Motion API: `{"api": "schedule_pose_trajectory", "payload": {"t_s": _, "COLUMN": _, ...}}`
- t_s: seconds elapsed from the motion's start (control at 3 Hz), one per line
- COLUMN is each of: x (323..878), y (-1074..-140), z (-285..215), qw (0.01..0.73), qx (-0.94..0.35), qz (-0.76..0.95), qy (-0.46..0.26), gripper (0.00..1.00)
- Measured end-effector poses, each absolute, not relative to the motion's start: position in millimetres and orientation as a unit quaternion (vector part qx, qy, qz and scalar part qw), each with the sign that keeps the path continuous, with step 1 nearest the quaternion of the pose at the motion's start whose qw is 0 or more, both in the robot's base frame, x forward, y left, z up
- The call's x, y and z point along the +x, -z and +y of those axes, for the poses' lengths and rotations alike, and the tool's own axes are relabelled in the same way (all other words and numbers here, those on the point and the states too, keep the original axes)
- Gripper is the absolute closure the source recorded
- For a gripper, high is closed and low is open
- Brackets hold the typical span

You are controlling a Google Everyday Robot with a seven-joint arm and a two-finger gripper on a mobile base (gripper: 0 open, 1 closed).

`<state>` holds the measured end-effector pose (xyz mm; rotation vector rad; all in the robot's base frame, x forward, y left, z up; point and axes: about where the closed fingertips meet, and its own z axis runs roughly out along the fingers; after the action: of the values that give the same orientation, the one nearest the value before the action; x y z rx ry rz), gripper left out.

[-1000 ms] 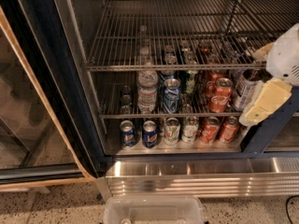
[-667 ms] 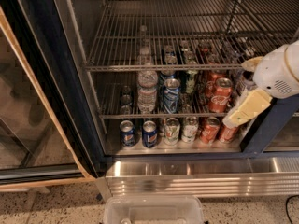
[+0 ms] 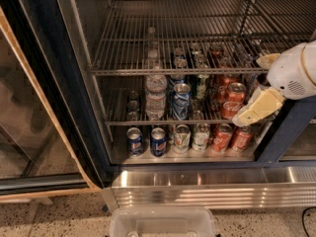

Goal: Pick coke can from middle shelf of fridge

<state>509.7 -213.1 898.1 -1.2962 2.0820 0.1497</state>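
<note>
Since a second ago the hand (image 3: 249,90) has swung leftward from the right post of the fridge (image 3: 57,83) toward the cans. Its lower finger (image 3: 259,107) now slants down-left, its tip just right of the coke can (image 3: 233,100); whether it touches cannot be told. The cans themselves have not shifted.

The coke can stands upright near the right end of the middle shelf (image 3: 148,123), at the front rail. Its long axis is vertical, with the silver top pointing up and the white script facing the camera. Nothing grips it: the hand is spread open, with the upper finger (image 3: 268,59) above and right of the coke can and the white wrist housing (image 3: 296,73) farther right.

Just behind and left of the coke can stands a second red can (image 3: 223,81). Left of the coke can on the same rack are a dark green can (image 3: 200,85), a blue Pepsi can (image 3: 181,101) and a clear water bottle (image 3: 156,95), all upright. Below the coke can, on the fridge floor, two more red cans (image 3: 221,137) stand side by side, with pale cans (image 3: 201,136) and two further Pepsi cans (image 3: 158,141) to their left. Above the coke can runs the upper rack (image 3: 173,71). Well below it lie the ribbed steel base panel (image 3: 212,191) and a clear plastic bin (image 3: 163,223).
</note>
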Motion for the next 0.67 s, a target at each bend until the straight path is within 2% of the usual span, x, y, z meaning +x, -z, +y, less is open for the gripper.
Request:
{"api": "schedule_pose_trajectory", "payload": {"t_s": 0.33, "x": 509, "y": -882, "z": -199, "qw": 0.370, "qx": -0.477, "qz": 0.792, "qy": -0.087, "gripper": 0.00}}
{"api": "schedule_pose_trajectory", "payload": {"t_s": 0.67, "x": 513, "y": -863, "z": -181, "qw": 0.442, "qx": -0.432, "qz": 0.776, "qy": -0.125, "gripper": 0.00}}
